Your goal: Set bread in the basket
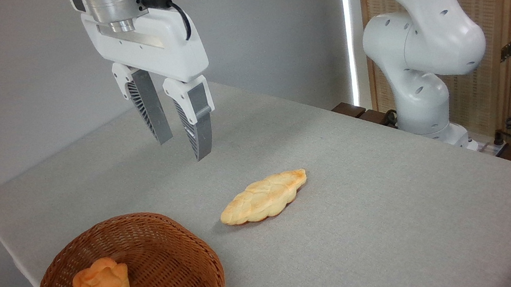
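The gripper point(182, 147) hangs above the table point(396, 203) with jaws spread, holding nothing. At its five o'clock the bread point(263, 198) lies on the cloth, nothing between. At seven o'clock the basket point(191, 254) holds a small bun point(101, 283).

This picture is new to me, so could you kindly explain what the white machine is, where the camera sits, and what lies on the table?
The white machine is a robot arm, bolted at the table's far right. Its pincer hangs above the table, two grey fingers apart, holding nothing. One fixed camera looks down across the table from the front. On the grey cloth lies a long braided bread, untouched. At the near left stands a wicker basket with a small round bun inside. The bread is meant for that basket.
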